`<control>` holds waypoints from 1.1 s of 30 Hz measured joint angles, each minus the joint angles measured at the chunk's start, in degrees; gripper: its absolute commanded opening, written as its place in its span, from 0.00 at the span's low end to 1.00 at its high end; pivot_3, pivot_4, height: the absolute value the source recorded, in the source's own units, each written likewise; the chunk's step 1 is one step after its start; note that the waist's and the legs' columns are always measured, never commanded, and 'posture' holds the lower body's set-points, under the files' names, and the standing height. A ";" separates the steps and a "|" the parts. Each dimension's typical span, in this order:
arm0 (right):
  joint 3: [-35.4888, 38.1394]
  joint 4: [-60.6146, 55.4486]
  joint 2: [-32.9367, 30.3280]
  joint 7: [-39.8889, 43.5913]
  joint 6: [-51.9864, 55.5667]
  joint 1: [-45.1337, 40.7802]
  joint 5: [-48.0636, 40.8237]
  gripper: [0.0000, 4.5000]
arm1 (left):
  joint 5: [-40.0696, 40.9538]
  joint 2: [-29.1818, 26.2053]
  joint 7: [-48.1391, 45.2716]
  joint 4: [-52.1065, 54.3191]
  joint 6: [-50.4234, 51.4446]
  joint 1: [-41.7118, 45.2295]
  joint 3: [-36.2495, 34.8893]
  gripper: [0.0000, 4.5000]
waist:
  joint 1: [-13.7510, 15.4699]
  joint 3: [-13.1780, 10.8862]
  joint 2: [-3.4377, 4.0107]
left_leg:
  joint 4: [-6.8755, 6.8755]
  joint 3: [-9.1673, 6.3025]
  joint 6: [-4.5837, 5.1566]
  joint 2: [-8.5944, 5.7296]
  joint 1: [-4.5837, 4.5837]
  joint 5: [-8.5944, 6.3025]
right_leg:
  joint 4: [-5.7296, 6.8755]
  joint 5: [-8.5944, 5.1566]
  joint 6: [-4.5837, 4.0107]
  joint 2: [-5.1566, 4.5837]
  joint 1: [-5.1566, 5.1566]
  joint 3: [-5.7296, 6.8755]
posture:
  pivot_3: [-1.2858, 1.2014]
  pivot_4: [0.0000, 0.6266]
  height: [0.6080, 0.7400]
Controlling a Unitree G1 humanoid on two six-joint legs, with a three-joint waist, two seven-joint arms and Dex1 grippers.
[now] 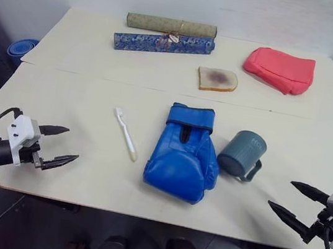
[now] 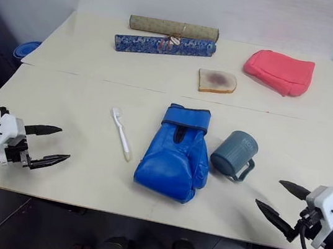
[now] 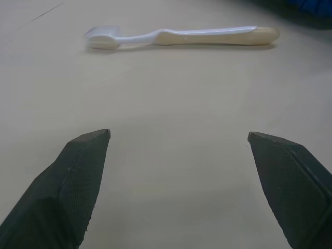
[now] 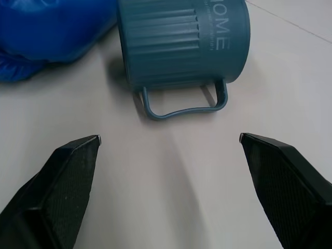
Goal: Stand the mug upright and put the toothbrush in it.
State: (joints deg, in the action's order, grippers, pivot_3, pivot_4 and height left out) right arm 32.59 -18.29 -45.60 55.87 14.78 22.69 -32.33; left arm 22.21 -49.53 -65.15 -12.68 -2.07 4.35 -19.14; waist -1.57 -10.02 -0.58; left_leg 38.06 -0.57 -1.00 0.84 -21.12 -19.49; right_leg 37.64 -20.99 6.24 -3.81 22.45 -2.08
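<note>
1. My left gripper [image 1: 62, 145] hangs over the near left part of the table [image 1: 89, 56], jaws spread wide, pinching nothing and touching nothing.
2. My right gripper [image 1: 294, 202] hangs at the near right edge, jaws spread just as wide, also empty and clear of everything.
3. The toothbrush [image 1: 125, 133] lies flat on the table ahead of the left gripper, well apart from it, bristle head toward the far side.
4. The mug [image 1: 241, 154] lies on its side ahead of the right gripper, handle on the tabletop and pointing toward me, just beside the blue boxing glove [image 1: 185, 152]; I cannot tell whether they touch.
5. Progress, as I judge it: nothing done. Mug not yet upright, toothbrush not yet picked up or placed.
6. Remaining: right the mug, lift the toothbrush, drop it in.
</note>
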 measured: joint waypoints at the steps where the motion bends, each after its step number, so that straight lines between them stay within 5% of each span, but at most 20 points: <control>1: -0.35 -0.07 0.17 -0.18 0.55 -0.35 -0.33 0.99 | 0.08 0.07 0.02 0.69 0.12 -0.15 -0.02 1.00 | 0.00 0.00 0.00 | 0.01 0.00 0.00 0.00 0.00 0.00 | 0.00 0.00 0.00 0.00 0.00 0.00 | 0.52 0.24 1.00; 8: -0.50 -0.81 0.17 -0.91 3.94 -3.39 -1.82 0.99 | 3.11 0.94 -0.47 4.57 4.71 -0.25 0.10 1.00 | 0.00 0.00 0.00 | 0.06 0.00 0.00 -0.01 0.00 0.00 | 0.07 0.00 0.00 0.00 0.00 0.00 | 0.52 0.24 1.00; 13: -0.25 -5.33 -4.03 -5.16 16.61 -11.78 -12.45 0.99 | 11.65 0.94 -2.39 6.45 16.19 3.27 -0.73 1.00 | -0.19 -0.01 0.02 | 0.13 -0.06 -0.03 0.01 0.03 0.02 | 0.15 0.00 0.00 0.01 -0.01 0.02 | 0.52 0.24 1.00; 17: -7.25 -6.07 -12.27 -15.42 35.67 -33.36 -26.96 0.99 | 13.50 1.36 -3.31 8.81 19.86 4.25 0.05 1.00 | -1.02 -0.05 0.12 | 0.14 -0.06 -0.11 0.02 0.02 0.09 | 0.15 0.00 0.00 -0.05 0.04 0.01 | 0.52 0.24 1.00; 20: -17.11 -4.04 -12.02 -25.03 50.48 -50.37 -33.04 0.99 | 13.59 3.72 -2.99 10.61 19.97 4.74 1.27 1.00 | -0.86 0.00 -0.01 | -0.01 -0.39 -0.40 0.09 -0.14 0.23 | 0.08 -0.07 -0.14 -0.05 0.12 0.26 | 0.52 0.24 1.00; 25: -29.98 6.15 -2.45 -36.69 67.07 -68.25 -30.48 0.99 | 13.43 5.25 -1.92 12.14 20.05 4.74 2.28 1.00 | -0.60 -0.01 -0.01 | 0.12 -0.32 -0.43 -0.05 -0.60 0.24 | 0.22 -0.07 -0.13 -0.18 0.60 0.22 | 0.52 0.24 1.00; 33: -43.97 17.08 2.53 -36.34 75.41 -80.61 -18.67 0.99 | 13.43 6.60 -0.90 15.22 19.61 2.44 2.09 1.00 | -0.31 0.00 0.01 | 0.78 -0.35 -0.23 -0.27 -1.41 0.13 | 0.64 -0.04 -0.09 -0.38 1.23 0.31 | 0.52 0.24 1.00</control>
State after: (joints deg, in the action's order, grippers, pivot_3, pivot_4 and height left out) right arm -11.38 -1.21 -43.07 19.53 90.20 -57.92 -51.00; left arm 35.64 -42.93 -66.05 2.54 17.54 6.78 -17.05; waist -1.88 -10.01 -0.56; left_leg 38.84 -0.91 -1.22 0.57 -22.53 -19.37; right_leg 38.29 -21.03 6.15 -4.19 23.68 -1.78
